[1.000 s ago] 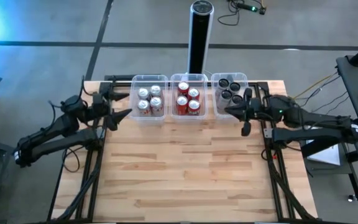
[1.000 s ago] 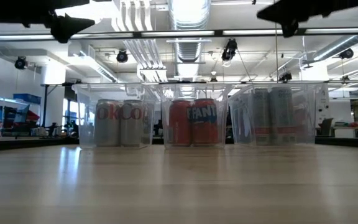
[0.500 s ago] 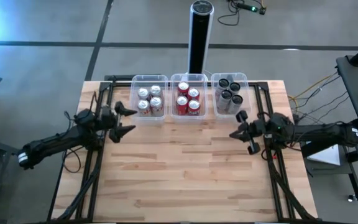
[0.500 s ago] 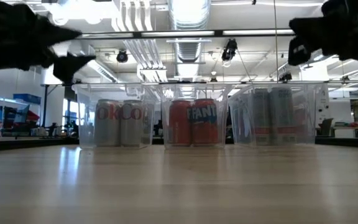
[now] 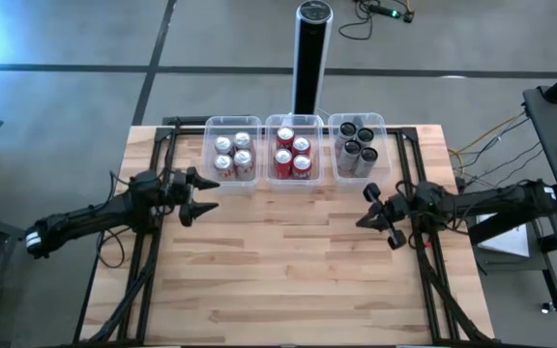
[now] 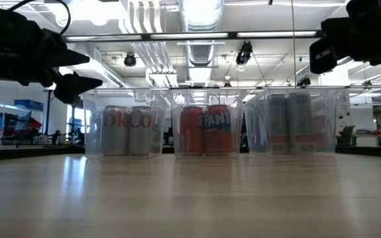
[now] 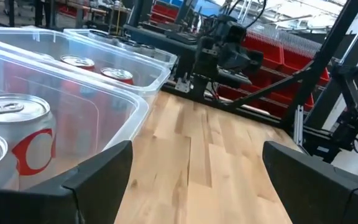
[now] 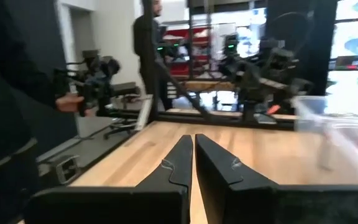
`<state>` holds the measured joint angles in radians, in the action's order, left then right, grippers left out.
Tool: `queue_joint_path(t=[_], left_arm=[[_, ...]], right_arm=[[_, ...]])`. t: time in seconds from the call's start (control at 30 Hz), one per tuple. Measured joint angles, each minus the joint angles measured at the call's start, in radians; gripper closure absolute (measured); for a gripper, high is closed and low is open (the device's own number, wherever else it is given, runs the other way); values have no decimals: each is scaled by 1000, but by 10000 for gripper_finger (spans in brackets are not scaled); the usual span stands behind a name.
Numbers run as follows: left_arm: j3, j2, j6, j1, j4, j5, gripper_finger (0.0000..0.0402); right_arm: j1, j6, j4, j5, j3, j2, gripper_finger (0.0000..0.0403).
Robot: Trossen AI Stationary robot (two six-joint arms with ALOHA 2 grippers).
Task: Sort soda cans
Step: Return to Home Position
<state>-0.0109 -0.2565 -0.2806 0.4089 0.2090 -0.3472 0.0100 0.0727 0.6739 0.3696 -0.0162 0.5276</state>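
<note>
Three clear bins stand side by side at the table's far edge. The left bin (image 5: 231, 153) holds several silver soda cans (image 6: 129, 131). The middle bin (image 5: 294, 150) holds several red cans (image 6: 205, 129). The right bin (image 5: 358, 147) holds several black-topped cans (image 5: 356, 140). All the cans stand upright on the bin floors. My left gripper (image 5: 201, 200) hovers open just near of the left bin, pointing level at the table's right; the silver cans (image 7: 14, 134) show beside its fingers. My right gripper (image 5: 362, 221) hovers shut near of the right bin, pointing left.
A tall black-and-silver post (image 5: 311, 53) stands beyond the table's far edge behind the middle bin. The wooden tabletop (image 5: 288, 271) stretches from the bins to the near edge. A person (image 8: 148, 43) stands in the room beyond the table's left side.
Both arms have come down from above the bins and drawn back a little toward the near edge. My right gripper has tipped up from a downward slant to nearly level. My left gripper has stayed open and my right gripper shut. The cans and bins have not moved.
</note>
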Motion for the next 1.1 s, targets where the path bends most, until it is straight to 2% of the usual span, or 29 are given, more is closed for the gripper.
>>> queue_joint_path(t=[0.17, 0.27, 0.4, 0.57, 0.77, 0.87, 1.0, 1.1], left_arm=[[0, -1, -9, -30, 40, 13, 57], [0, -1, 21, -45, 42, 67, 57], [0, 16, 37, -45, 56, 159, 57], [0, 63, 39, -46, 59, 102, 57], [1, 157, 16, -46, 41, 96, 57], [1, 242, 13, -46, -47, 95, 57], [1, 246, 21, -48, -90, 93, 57], [1, 248, 26, -53, -148, 132, 57]], right_arm=[[111, -28, 54, -182, 0, 52, 390], [140, -72, 96, -289, 1, 66, 390], [140, -141, 84, -293, 3, 13, 390], [138, -126, -66, -292, 3, -131, 390], [133, -133, -298, -295, 4, -389, 390], [133, -143, -383, -294, 4, -529, 390], [131, -146, -392, -304, -1, -515, 390], [131, -132, -403, -319, -1, -520, 390]])
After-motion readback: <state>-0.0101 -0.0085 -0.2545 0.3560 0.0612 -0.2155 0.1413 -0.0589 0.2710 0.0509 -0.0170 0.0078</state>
